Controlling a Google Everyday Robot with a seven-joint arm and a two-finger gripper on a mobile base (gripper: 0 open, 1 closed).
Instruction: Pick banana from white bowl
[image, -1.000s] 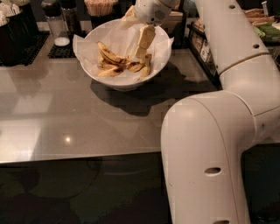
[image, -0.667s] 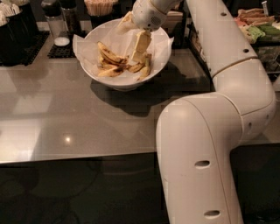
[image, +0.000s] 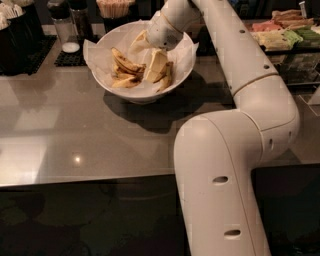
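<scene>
Camera view: one white bowl (image: 131, 95) at upper centre on one grey counter (image: 60, 135), and one arm (image: 240, 65). Roughly four or five bananas are piled inside; they overlap, so the count is unsure. The gripper (image: 154, 65) sits in the bowl's right half among the fruit, and it is released, not grasping. The arm hides the bowl's far rim. The banana (image: 126, 62) is long, curved and yellow with brown mottling. It lies in the bowl just left of the gripper.
</scene>
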